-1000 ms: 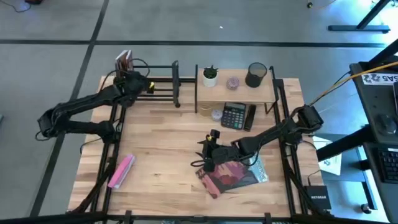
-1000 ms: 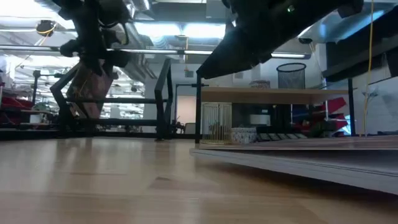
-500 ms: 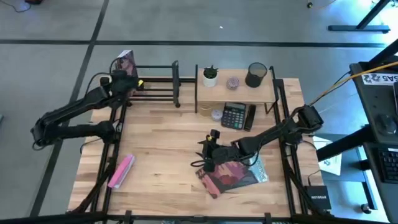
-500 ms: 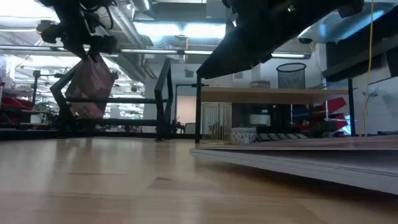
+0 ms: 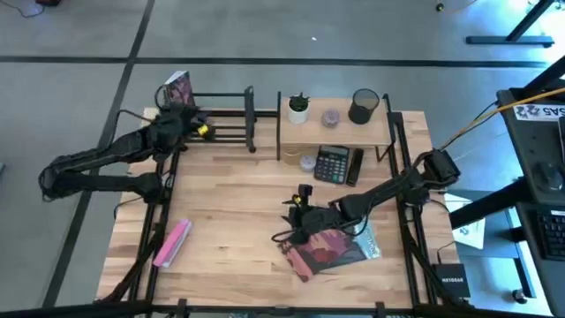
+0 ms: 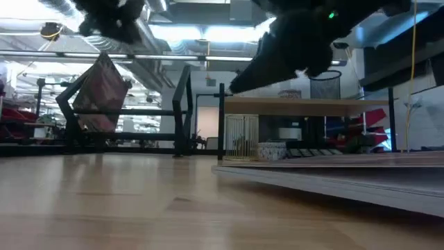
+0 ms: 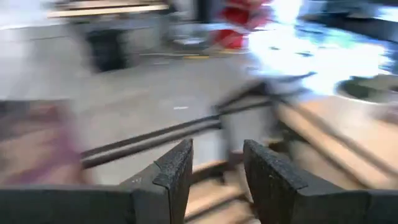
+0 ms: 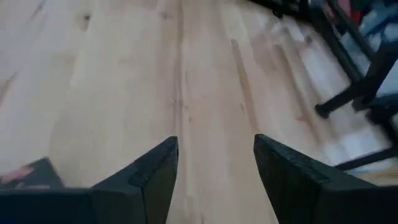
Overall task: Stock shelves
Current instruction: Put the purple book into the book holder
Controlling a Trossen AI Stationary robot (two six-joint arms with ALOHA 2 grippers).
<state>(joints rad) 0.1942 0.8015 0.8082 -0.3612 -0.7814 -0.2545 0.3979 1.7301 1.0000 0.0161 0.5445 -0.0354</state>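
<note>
backing off: left gripper (image 5: 199, 129) has let go, fingers apart and empty, of the pink-and-maroon patterned book (image 5: 177, 89), now leaning at the far left end of the low black metal-bar rack (image 5: 228, 119). right gripper (image 5: 298, 218) hovers spread over the dark-red magazine (image 5: 328, 248), likely next.

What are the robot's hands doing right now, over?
Left gripper open, empty, beside the black rack. Book leaning in the rack's far end. Right gripper open, low over the magazine. Nothing blocking.
</note>
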